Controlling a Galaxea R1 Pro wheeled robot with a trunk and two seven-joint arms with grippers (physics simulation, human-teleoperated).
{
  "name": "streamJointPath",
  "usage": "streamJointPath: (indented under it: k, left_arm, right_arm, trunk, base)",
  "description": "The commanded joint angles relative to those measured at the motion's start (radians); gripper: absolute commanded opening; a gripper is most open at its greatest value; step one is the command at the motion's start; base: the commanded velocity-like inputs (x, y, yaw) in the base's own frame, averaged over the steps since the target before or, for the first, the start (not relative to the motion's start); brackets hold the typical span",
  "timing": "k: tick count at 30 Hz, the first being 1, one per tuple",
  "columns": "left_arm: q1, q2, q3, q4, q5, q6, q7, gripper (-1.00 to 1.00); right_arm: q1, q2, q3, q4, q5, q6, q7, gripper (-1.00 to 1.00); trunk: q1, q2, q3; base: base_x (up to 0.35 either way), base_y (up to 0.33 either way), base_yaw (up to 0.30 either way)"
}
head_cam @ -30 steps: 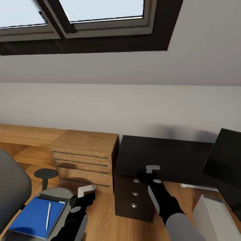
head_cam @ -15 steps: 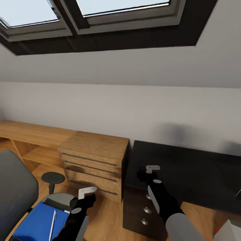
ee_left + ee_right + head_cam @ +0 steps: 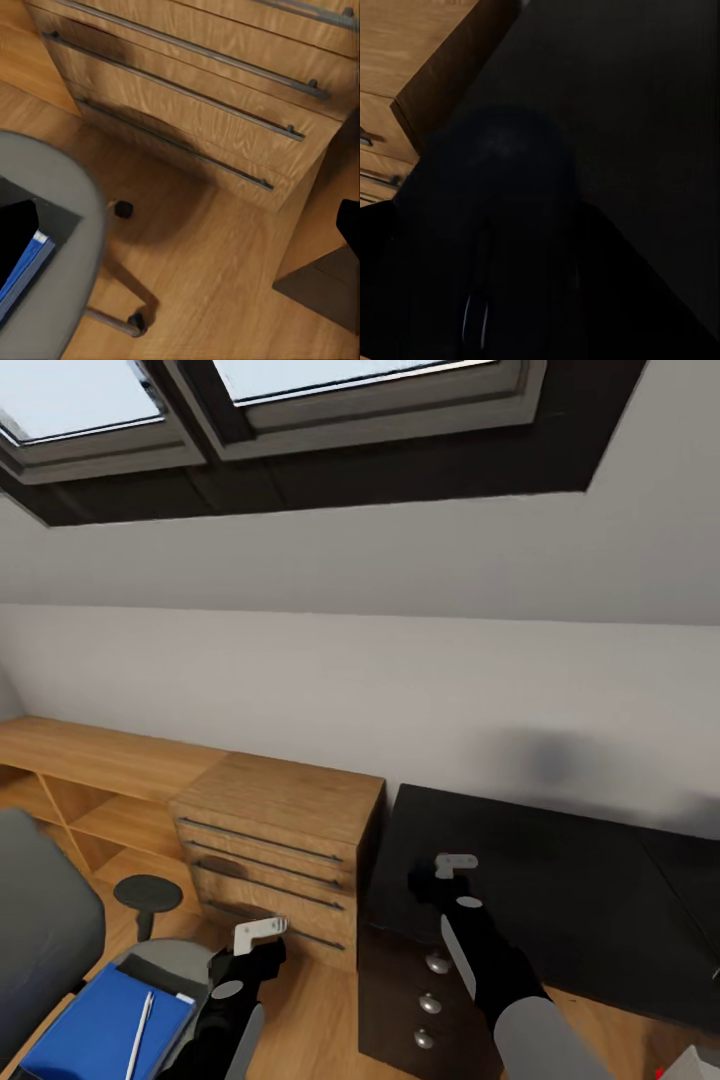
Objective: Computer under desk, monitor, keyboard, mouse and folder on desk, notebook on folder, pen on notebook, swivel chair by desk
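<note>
swivel chair point(image 3: 45, 930), folder point(image 3: 100, 1035) on seat (blue)

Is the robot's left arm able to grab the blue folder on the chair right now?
Probably yes. The folder lies flat on the swivel chair seat, just beside the left gripper, with nothing between them. The pen rests on top, so it might slide off if the folder is lifted.

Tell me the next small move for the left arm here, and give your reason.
Probably lower the left claw toward the pen, which lies on the blue folder on the chair seat just beside that arm. The pen rests loose on top, so lifting it first would let the folder go to the black desk, whose visible top looks bare.
</note>
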Motion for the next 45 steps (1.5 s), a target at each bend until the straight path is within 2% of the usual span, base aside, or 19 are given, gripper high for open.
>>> streamJointPath:
  k: [1, 12, 20, 24, 27, 35, 45]
  left_arm:
    - [-0.001, 0.001, -0.002, -0.001, 0.009, 0.003, 0.008, 1.00]
    - [-0.001, 0.001, 0.000, -0.008, 0.011, 0.004, 0.011, 1.00]
    - [-0.001, -0.001, 0.005, -0.074, 0.014, 0.004, 0.014, 1.00]
    - [-0.001, -0.002, 0.006, -0.096, 0.017, 0.004, 0.016, 1.00]
    - [-0.001, -0.002, 0.006, -0.104, 0.027, 0.004, 0.016, 1.00]
    - [-0.001, -0.002, 0.006, -0.110, 0.030, 0.002, 0.017, 1.00]
    - [-0.001, -0.002, 0.008, -0.127, 0.031, 0.002, 0.018, 1.00]
  right_arm:
    - [0.000, 0.001, -0.003, -0.001, 0.006, 0.006, -0.001, -1.00]
    - [0.000, 0.001, -0.003, 0.012, 0.004, 0.009, 0.006, -1.00]
    - [0.000, 0.002, 0.001, 0.056, 0.003, 0.006, 0.015, -1.00]
    - [-0.001, 0.000, 0.002, 0.067, 0.003, 0.007, 0.049, -1.00]
    - [-0.001, -0.002, 0.006, 0.113, 0.003, 0.007, 0.091, -1.00]
    - [-0.001, -0.002, 0.006, 0.137, 0.001, 0.009, 0.102, -1.00]
    - [-0.001, -0.001, 0.006, 0.138, 0.001, 0.009, 0.102, -1.00]
  trunk:
    - [0.000, -0.001, -0.001]
    - [0.000, -0.001, -0.001]
    - [0.000, -0.001, -0.004]
    - [0.000, -0.001, -0.005]
    - [0.000, -0.001, -0.005]
    - [0.000, -0.001, -0.005]
    - [0.039, -0.071, -0.036]
  base:
    - [0.253, -0.157, 0.000]
    - [0.206, -0.020, 0.001]
    - [0.010, 0.000, 0.068]
    - [0.001, 0.000, 0.014]
    - [0.000, 0.000, 0.003]
    - [0.000, 0.000, 0.000]
    - [0.000, 0.000, 0.000]
